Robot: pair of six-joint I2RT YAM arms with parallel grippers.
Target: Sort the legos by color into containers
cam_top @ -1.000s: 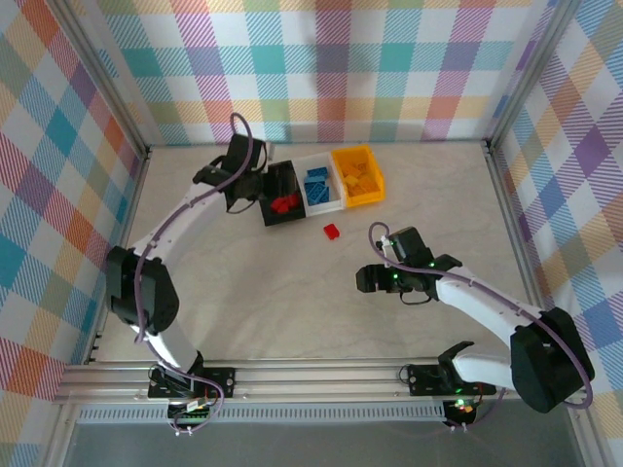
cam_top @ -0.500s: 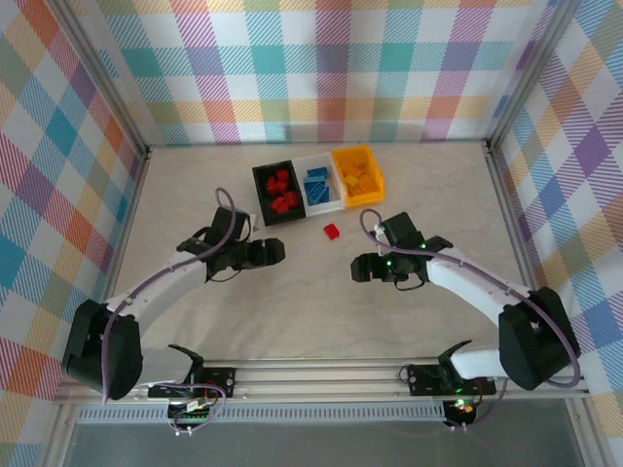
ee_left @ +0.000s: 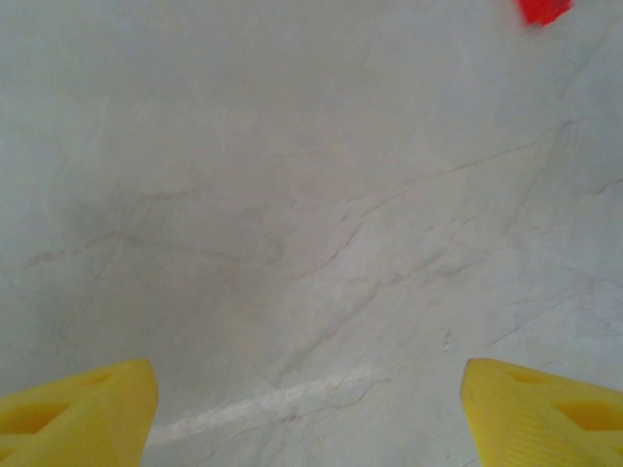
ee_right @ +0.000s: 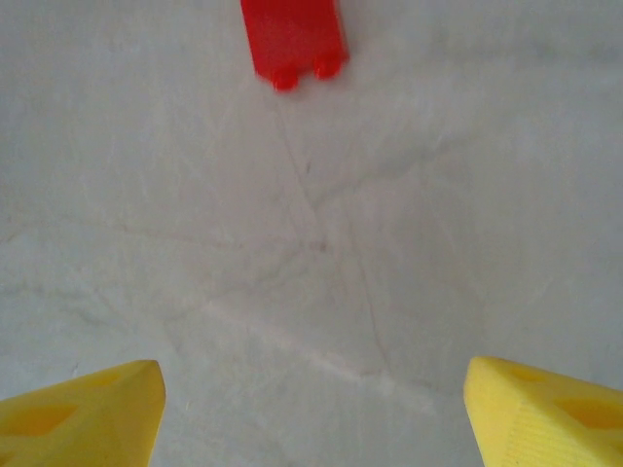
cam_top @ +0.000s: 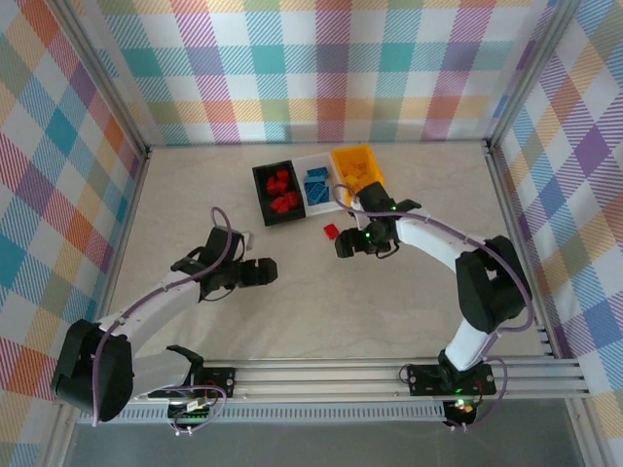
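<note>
In the top external view, three bins are lined up side by side in the upper middle of the frame. The black bin (cam_top: 259, 190) is on the left with red bricks (cam_top: 282, 192) in it, and the white bin (cam_top: 324, 207) is in the middle with blue bricks (cam_top: 316, 184) in it. The yellow-orange bin (cam_top: 352, 151) is on the right, its lower part covered by the right arm. A single red brick (cam_top: 331, 231) is seen loose on the pale marbled table (cam_top: 419, 321), just below the white bin. The right gripper (cam_top: 341, 245) is placed just beside this brick, on its right. The left gripper (cam_top: 269, 271) is found left of centre, well apart from the brick and the bins. The jaws of both grippers stand open.

In the left wrist view, the left gripper (ee_left: 311, 413) is shown spread wide. Its yellow fingertips (ee_left: 78, 409) sit at the two lower corners, and bare table (ee_left: 292, 224) is seen between them. A corner of the red brick (ee_left: 542, 9) is cut off by the upper right edge.

In the right wrist view, the right gripper (ee_right: 311, 413) is likewise shown spread wide and empty, with its yellow fingertips (ee_right: 83, 409) in the lower corners. The red brick (ee_right: 292, 37) is seen at the top of the frame, slightly left of centre. It lies flat on the table (ee_right: 409, 243) and is untouched.
</note>
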